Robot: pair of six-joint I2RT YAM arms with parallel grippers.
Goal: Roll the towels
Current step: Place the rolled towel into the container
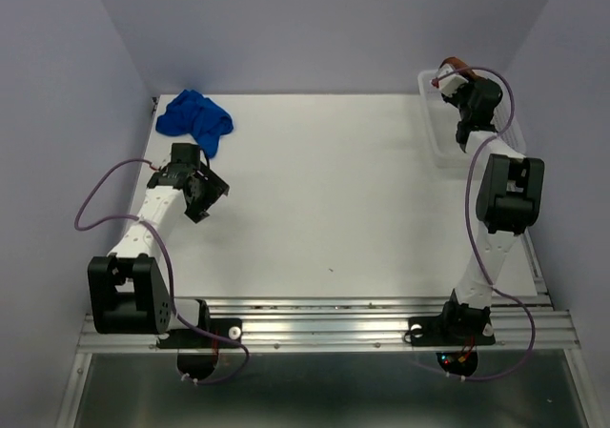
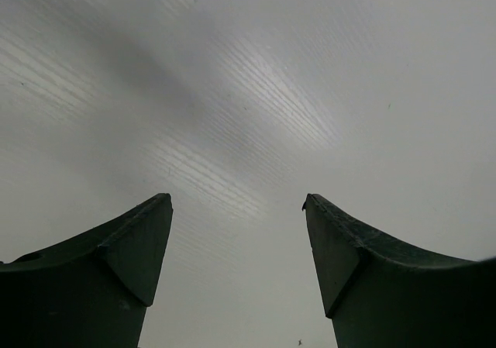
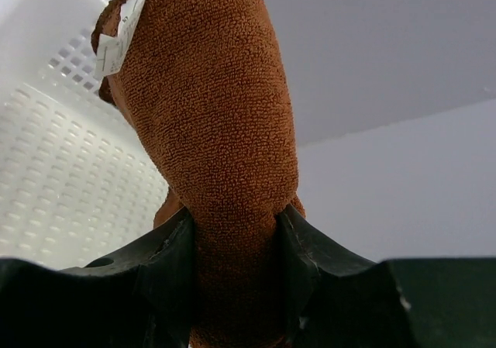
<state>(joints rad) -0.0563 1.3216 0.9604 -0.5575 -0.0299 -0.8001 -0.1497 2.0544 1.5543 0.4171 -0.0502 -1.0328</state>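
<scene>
The royal blue towel [image 1: 195,118] lies crumpled at the table's far left corner. My left gripper [image 1: 208,197] hovers just in front of it, open and empty; its wrist view shows only bare table between the fingers [image 2: 132,255]. My right gripper [image 1: 456,73] is at the far right over the white mesh basket [image 1: 440,132], shut on the rust-brown towel [image 3: 213,131]. That towel is bunched into a thick roll between the fingers [image 3: 167,263], with a white label near its top. In the top view only a sliver of the brown towel [image 1: 456,64] shows.
The white mesh basket's perforated wall [image 3: 54,170] fills the left of the right wrist view. Grey walls enclose the table on the left, back and right. A metal rail [image 1: 324,325] runs along the near edge by the arm bases.
</scene>
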